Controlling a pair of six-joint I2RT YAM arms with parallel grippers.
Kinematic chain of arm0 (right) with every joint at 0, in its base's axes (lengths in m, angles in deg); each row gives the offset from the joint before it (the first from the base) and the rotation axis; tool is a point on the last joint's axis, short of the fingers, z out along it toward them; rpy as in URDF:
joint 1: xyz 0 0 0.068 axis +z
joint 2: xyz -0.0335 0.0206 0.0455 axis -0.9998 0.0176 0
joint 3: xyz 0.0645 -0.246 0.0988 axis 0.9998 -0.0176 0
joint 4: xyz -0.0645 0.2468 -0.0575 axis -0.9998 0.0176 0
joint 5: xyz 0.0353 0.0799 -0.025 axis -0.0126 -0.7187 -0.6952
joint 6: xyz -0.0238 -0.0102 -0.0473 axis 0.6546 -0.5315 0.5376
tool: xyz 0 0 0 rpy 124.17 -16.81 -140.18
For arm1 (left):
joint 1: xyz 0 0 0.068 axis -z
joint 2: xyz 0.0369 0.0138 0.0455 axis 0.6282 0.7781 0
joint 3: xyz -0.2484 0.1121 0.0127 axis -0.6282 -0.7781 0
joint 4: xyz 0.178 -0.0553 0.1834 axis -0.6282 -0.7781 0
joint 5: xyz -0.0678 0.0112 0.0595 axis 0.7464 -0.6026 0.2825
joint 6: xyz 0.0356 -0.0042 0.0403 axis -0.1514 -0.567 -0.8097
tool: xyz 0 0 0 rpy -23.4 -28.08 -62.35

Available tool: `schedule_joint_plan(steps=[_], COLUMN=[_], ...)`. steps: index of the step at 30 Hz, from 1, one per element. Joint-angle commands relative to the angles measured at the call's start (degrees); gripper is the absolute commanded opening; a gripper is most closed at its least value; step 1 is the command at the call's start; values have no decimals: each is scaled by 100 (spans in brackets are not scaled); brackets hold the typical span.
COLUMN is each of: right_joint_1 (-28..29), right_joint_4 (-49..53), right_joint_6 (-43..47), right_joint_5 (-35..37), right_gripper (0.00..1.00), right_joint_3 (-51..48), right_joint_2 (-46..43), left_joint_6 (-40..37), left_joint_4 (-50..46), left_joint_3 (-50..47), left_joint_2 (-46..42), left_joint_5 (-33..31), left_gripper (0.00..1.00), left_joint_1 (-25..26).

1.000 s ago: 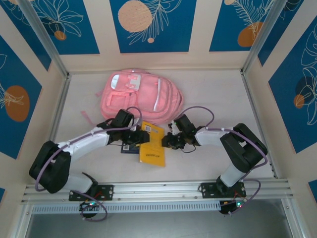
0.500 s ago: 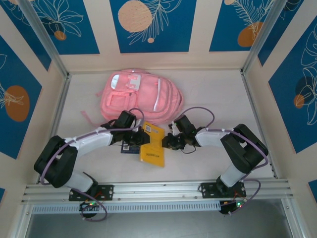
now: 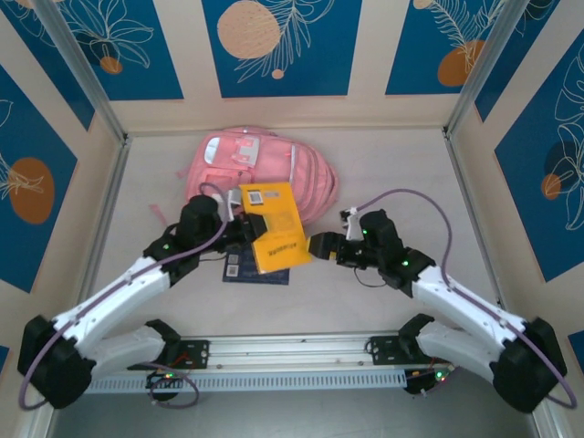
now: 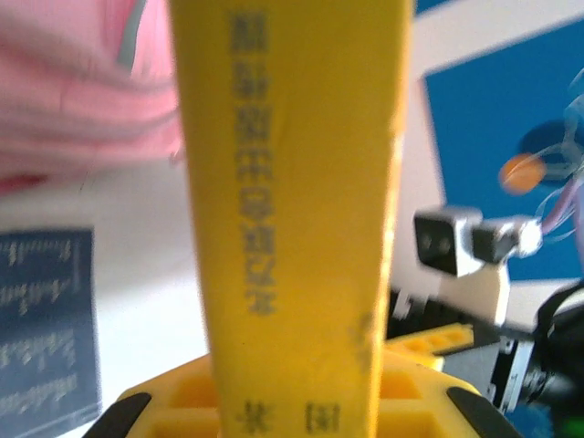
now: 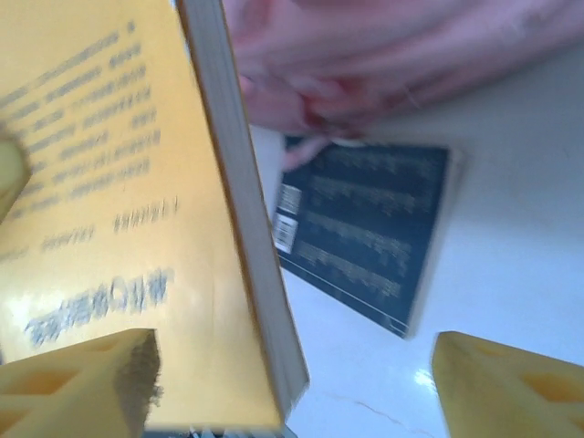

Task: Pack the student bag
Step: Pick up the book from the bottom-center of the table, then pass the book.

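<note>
Top external: student bag (image 3: 265, 169) lies flat at the far centre of the table (image 3: 401, 182). Left gripper (image 3: 253, 230) is clamped on a yellow book (image 3: 274, 228). Right gripper (image 3: 319, 246) is beside the book's edge. A dark blue book (image 3: 256, 268) lies on the table.
Left wrist: the yellow spine sits between the fingers.
Right wrist: the jaws are spread wide.

We see the student bag (image 3: 265, 169) lying on the far part of the table (image 3: 401, 182). In front of it the upper book (image 3: 274, 228) overlaps the bag's near edge, and the lower book (image 3: 255, 271) lies flat on the table beneath. The left gripper (image 3: 246, 226) holds the upper book before the bag's left half; the right gripper (image 3: 319, 245) is before its right corner.
</note>
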Motion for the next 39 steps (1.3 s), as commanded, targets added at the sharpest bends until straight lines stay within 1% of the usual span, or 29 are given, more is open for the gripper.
schedule_joint_plan(steps=[1, 3, 4, 6, 9, 11, 14, 20, 23, 27, 30, 33, 36, 39], right_joint_1=[-57, -66, -58, -2, 157, 290, 388, 527, 653, 889, 986, 1015, 1026, 1032], right_joint_4=[-508, -1259, -1743, -2495, -3353, -3466, -3717, -3983, -4223, -4608, -4868, -5142, -5184, -4999], right_joint_6=[-554, -1074, -1349, -1905, -2324, -2519, -2939, -3550, -3753, -3681, -3511, -3466, -3409, -3345], right_joint_5=[39, 28, 45, 204, 218, 303, 529, 1125, 1402, 1868, 1929, 1928, 1969, 2118], right_gripper=[86, 90, 91, 91, 91, 91, 92, 92, 90, 81, 74, 65, 53, 38], right_joint_3=[2, -175, -274, -393, -251, -4, 136, 13, -134, -257, -184, -136, -89, -75], right_joint_2=[-442, -555, -555, -432, 18, 306, 576, 827, 926, 992, 1108, 1238, 1269, 1182], left_joint_6=[1076, 1500, 1655, 1838, 2176, 2285, 2274, 2309, 2309, 2296, 2193, 2268, 2308, 2275], left_joint_4=[1255, 1534, 1636, 1799, 2211, 2471, 2510, 2634, 2655, 2716, 2721, 2825, 2842, 2788], left_joint_3=[-300, -438, -454, -400, -368, -344, -223, -141, -139, -173, -196, -308, -341, -328], left_joint_2=[-591, -746, -751, -657, -413, -281, -221, -141, -114, -76, 10, 103, 162, 205], left_joint_5=[-1465, -2111, -2339, -2497, -2485, -2495, -2618, -2722, -2722, -2756, -2782, -2855, -2879, -2906], left_gripper=[0, 0, 0, 0, 0, 0, 0, 0, 0, 0, 0, 0, 0, 0], left_joint_1=[102, 186, 232, 317, 413, 483, 612, 757, 791, 874, 960, 1025, 1075, 1113])
